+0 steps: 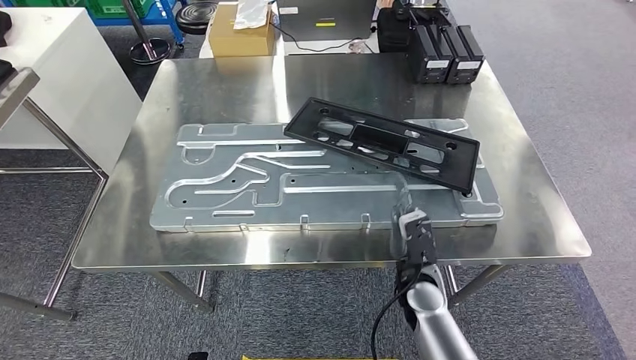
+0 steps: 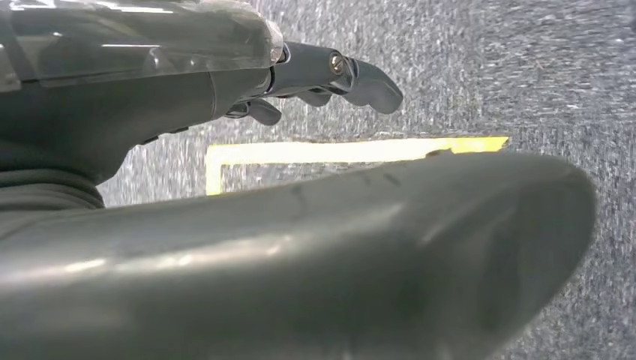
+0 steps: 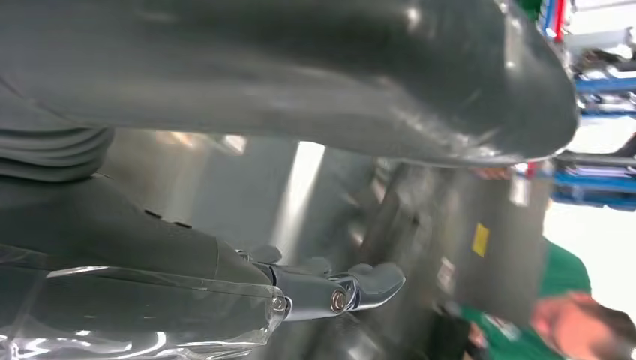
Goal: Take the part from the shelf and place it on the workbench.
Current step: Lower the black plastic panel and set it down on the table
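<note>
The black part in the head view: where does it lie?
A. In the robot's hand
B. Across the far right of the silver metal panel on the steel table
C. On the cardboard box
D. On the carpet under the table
B: the black part rests slanted on the silver metal panel on the steel table.

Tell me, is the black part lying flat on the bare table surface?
No. The black part rests on top of the large silver metal panel, not directly on the table.

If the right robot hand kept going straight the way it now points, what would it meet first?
Probably nothing on the table: the hand points slightly upward and would pass above the black part, lying tilted across the metal plate ahead of the right robot hand. Depth is unclear; the hand may already overlap the plate's near edge.
</note>
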### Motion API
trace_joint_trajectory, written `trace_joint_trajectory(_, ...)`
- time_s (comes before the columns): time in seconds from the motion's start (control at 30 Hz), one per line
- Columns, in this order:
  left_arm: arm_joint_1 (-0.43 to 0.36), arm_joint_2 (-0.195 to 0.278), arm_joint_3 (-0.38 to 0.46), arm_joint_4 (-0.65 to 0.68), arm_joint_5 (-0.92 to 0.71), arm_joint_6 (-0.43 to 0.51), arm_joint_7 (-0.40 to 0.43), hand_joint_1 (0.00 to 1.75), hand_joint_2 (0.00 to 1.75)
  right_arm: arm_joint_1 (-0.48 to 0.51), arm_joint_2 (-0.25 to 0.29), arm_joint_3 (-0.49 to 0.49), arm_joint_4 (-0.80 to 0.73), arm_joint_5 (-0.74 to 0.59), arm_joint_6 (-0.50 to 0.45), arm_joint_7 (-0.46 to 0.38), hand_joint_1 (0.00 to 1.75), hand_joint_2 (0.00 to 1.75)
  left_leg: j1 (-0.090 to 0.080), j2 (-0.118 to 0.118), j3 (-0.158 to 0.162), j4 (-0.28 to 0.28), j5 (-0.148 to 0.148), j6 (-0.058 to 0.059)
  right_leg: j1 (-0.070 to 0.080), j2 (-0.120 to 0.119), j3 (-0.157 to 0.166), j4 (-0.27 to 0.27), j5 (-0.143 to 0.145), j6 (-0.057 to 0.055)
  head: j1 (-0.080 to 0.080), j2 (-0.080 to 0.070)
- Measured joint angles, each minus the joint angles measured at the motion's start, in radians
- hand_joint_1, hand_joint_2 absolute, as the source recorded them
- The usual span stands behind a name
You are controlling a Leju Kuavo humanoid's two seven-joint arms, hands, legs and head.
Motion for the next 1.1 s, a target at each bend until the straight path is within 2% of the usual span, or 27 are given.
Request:
trace_joint_trajectory(0.03,0.003,0.003,-0.012,0.001,-0.004,0.000,0.001,0.00,0.00,0.020,0.004,0.005,-0.002,-0.002,0.000,0.004,0.00,0.00,0.001,0.000,-0.022,0.049,-0.016,-0.002,0.001,0.002,0.000,0.001,0.000,0.000,0.000,0.000)
trace_joint_trajectory(0.07,0.006,0.006,-0.023,0.001,-0.007,-0.001,0.002,0.00,0.00,0.037,0.007,0.009,-0.006,-0.004,0.001,0.009,0.00,0.00,0.001,0.000,-0.026,0.062,-0.013,-0.003,0.001,0.005,0.000,0.002,0.000,0.000,0.000,0.000)
trace_joint_trajectory(0.1,0.009,0.009,-0.031,0.002,-0.009,-0.002,0.004,0.00,0.00,0.050,0.010,0.012,-0.009,-0.005,0.002,0.013,0.00,0.00,0.002,0.000,-0.011,0.033,0.011,-0.003,0.001,0.008,0.000,0.003,-0.001,0.000,0.000,0.000)
trace_joint_trajectory(0.17,0.012,0.013,-0.045,0.002,-0.012,-0.003,0.005,0.00,0.00,0.063,0.015,0.015,-0.017,-0.006,0.005,0.021,0.00,0.00,0.003,-0.004,0.062,-0.109,0.075,0.001,0.002,0.015,-0.001,0.008,-0.003,0.004,0.000,0.000)
trace_joint_trajectory(0.2,0.012,0.015,-0.051,0.002,-0.013,-0.003,0.006,0.00,0.00,0.067,0.018,0.016,-0.022,-0.005,0.005,0.025,0.00,0.00,0.002,-0.007,0.092,-0.171,0.096,0.006,0.004,0.018,-0.001,0.011,-0.004,0.008,0.000,0.000)
trace_joint_trajectory(0.23,0.011,0.016,-0.057,0.002,-0.015,-0.004,0.006,0.00,0.00,0.072,0.020,0.016,-0.026,-0.004,0.006,0.028,0.00,0.00,0.001,-0.010,0.112,-0.211,0.105,0.011,0.005,0.020,-0.002,0.013,-0.005,0.013,0.001,0.000)
trace_joint_trajectory(0.37,0.010,0.017,-0.073,0.003,-0.021,-0.007,0.008,0.00,0.00,0.092,0.021,0.017,-0.044,0.000,0.009,0.035,0.00,0.00,-0.002,-0.007,0.120,-0.233,0.116,0.039,0.002,0.021,-0.006,0.019,-0.009,0.037,0.002,0.000)
trace_joint_trajectory(0.43,0.010,0.017,-0.079,0.003,-0.023,-0.009,0.009,0.00,0.00,0.101,0.021,0.017,-0.056,0.006,0.009,0.040,0.00,0.00,0.001,-0.002,0.120,-0.239,0.123,0.051,0.000,0.015,-0.034,0.085,-0.055,0.047,0.002,0.000)
trace_joint_trajectory(0.5,0.011,0.018,-0.084,0.003,-0.023,-0.010,0.011,0.00,0.00,0.111,0.021,0.017,-0.066,0.012,0.008,0.044,0.00,0.00,0.000,0.001,0.117,-0.239,0.124,0.054,-0.001,0.011,-0.092,0.215,-0.124,0.053,0.003,0.000)
trace_joint_trajectory(0.53,0.011,0.018,-0.085,0.003,-0.022,-0.012,0.013,0.00,0.00,0.117,0.021,0.017,-0.070,0.014,0.008,0.046,0.00,0.00,-0.001,0.003,0.116,-0.238,0.125,0.054,-0.001,0.011,-0.115,0.268,-0.143,0.055,0.003,0.000)
trace_joint_trajectory(0.57,0.011,0.018,-0.086,0.004,-0.019,-0.013,0.015,0.00,0.00,0.124,0.021,0.017,-0.075,0.016,0.008,0.046,0.00,0.00,-0.001,0.004,0.116,-0.237,0.125,0.054,-0.001,0.010,-0.123,0.290,-0.144,0.055,0.003,0.000)
trace_joint_trajectory(0.6,0.011,0.018,-0.086,0.004,-0.017,-0.016,0.016,0.00,0.00,0.130,0.021,0.017,-0.080,0.018,0.008,0.047,0.00,0.00,-0.002,0.005,0.115,-0.235,0.125,0.054,-0.001,0.009,-0.112,0.273,-0.127,0.054,0.003,0.000)
trace_joint_trajectory(0.7,0.009,0.017,-0.086,0.004,-0.010,-0.023,0.018,0.00,0.00,0.136,0.021,0.017,-0.100,0.027,0.008,0.049,0.00,0.00,-0.006,0.005,0.114,-0.228,0.124,0.051,0.003,0.003,-0.010,0.081,-0.042,0.040,0.003,0.000)
trace_joint_trajectory(0.73,0.009,0.017,-0.086,0.004,-0.010,-0.025,0.019,0.00,0.00,0.136,0.021,0.017,-0.105,0.029,0.007,0.050,0.00,0.00,-0.007,0.005,0.113,-0.226,0.124,0.048,0.006,0.002,0.012,0.036,-0.028,0.035,0.002,0.000)
trace_joint_trajectory(0.77,0.008,0.017,-0.086,0.004,-0.010,-0.025,0.020,0.00,0.00,0.138,0.021,0.017,-0.110,0.030,0.007,0.052,0.00,0.00,-0.009,0.006,0.111,-0.226,0.125,0.043,0.009,0.001,0.019,0.018,-0.025,0.031,0.002,0.000)
trace_joint_trajectory(0.8,0.008,0.017,-0.086,0.004,-0.011,-0.026,0.021,0.00,0.00,0.140,0.021,0.017,-0.114,0.031,0.006,0.054,0.00,0.00,-0.010,0.007,0.110,-0.226,0.127,0.038,0.012,0.002,0.017,0.017,-0.022,0.028,0.002,0.000)
trace_joint_trajectory(0.87,0.008,0.017,-0.086,0.004,-0.015,-0.027,0.026,0.00,0.00,0.145,0.021,0.017,-0.122,0.033,0.006,0.057,0.00,0.00,-0.009,0.007,0.106,-0.224,0.123,0.026,0.007,0.003,0.015,0.009,-0.012,0.015,0.002,0.000)
trace_joint_trajectory(0.9,0.008,0.017,-0.086,0.004,-0.016,-0.027,0.029,0.00,0.00,0.147,0.021,0.017,-0.126,0.033,0.006,0.057,0.00,0.00,-0.009,0.006,0.100,-0.207,0.105,0.020,0.004,0.002,0.012,0.004,-0.006,0.007,0.000,0.000)
trace_joint_trajectory(0.93,0.007,0.017,-0.086,0.004,-0.018,-0.027,0.031,0.00,0.00,0.148,0.021,0.017,-0.128,0.033,0.006,0.058,0.00,0.00,-0.008,0.005,0.086,-0.169,0.073,0.015,0.002,0.002,0.008,0.000,0.000,0.001,-0.001,0.000)
trace_joint_trajectory(1.0,0.007,0.017,-0.087,0.004,-0.020,-0.027,0.033,0.00,0.00,0.152,0.021,0.016,-0.130,0.033,0.006,0.059,0.00,0.00,-0.003,0.004,0.043,-0.045,-0.009,0.007,0.003,0.001,-0.006,0.000,0.011,-0.006,-0.004,0.000)
trace_joint_trajectory(1.03,0.007,0.017,-0.087,0.004,-0.021,-0.027,0.034,0.00,0.00,0.154,0.021,0.016,-0.130,0.033,0.006,0.060,0.00,0.00,-0.001,0.004,0.026,0.012,-0.037,0.003,0.003,0.001,-0.014,0.001,0.017,-0.006,-0.004,0.000)
trace_joint_trajectory(1.07,0.007,0.017,-0.087,0.004,-0.021,-0.027,0.034,0.00,0.00,0.157,0.021,0.016,-0.130,0.033,0.006,0.060,0.00,0.00,0.001,0.004,0.024,0.039,-0.048,0.001,0.003,0.002,-0.023,0.003,0.023,-0.005,-0.004,0.000)
trace_joint_trajectory(1.1,0.007,0.017,-0.087,0.004,-0.021,-0.027,0.035,0.00,0.00,0.160,0.021,0.016,-0.130,0.033,0.006,0.060,0.00,0.00,0.002,0.004,0.040,0.029,-0.040,-0.001,0.003,0.002,-0.032,0.005,0.029,-0.004,-0.004,0.000)
